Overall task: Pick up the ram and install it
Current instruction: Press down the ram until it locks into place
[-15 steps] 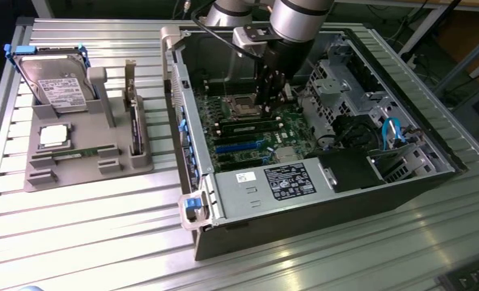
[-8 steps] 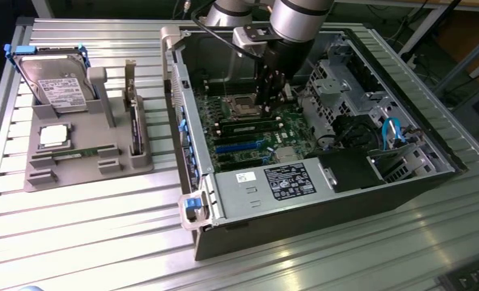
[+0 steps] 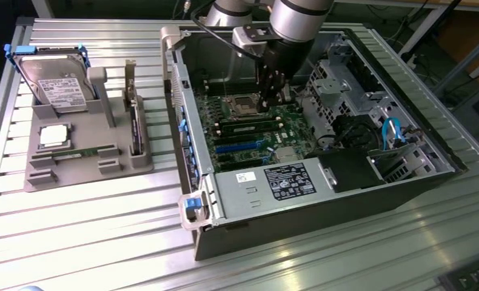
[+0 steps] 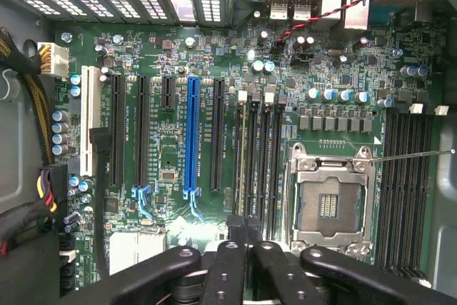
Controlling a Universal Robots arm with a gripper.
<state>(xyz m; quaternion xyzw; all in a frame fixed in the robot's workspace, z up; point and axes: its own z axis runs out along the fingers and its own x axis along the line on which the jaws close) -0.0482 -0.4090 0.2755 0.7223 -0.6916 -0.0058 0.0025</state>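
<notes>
My gripper (image 3: 265, 111) is down inside the open computer case (image 3: 223, 200), just over the memory slots beside the empty processor socket (image 4: 330, 201). Its black fingers (image 4: 230, 237) are close together with a narrow visible gap. A thin green ram strip (image 4: 243, 155) stands edge-on in the slot farthest from the socket and runs up to the fingertips. I cannot tell whether they touch it. It is also visible in the exterior view as a green ram strip (image 3: 244, 128). Another green ram strip (image 3: 82, 153) lies in the grey holder (image 3: 86, 170) outside the case.
The grey holder also carries a silver hard drive (image 3: 57, 85) with blue tabs, a processor chip (image 3: 53, 134) and a dark upright expansion card (image 3: 134, 121). Case walls, drive cages (image 3: 336, 85) and cables crowd around the arm. A blue expansion slot (image 4: 191, 133) lies beside the memory slots.
</notes>
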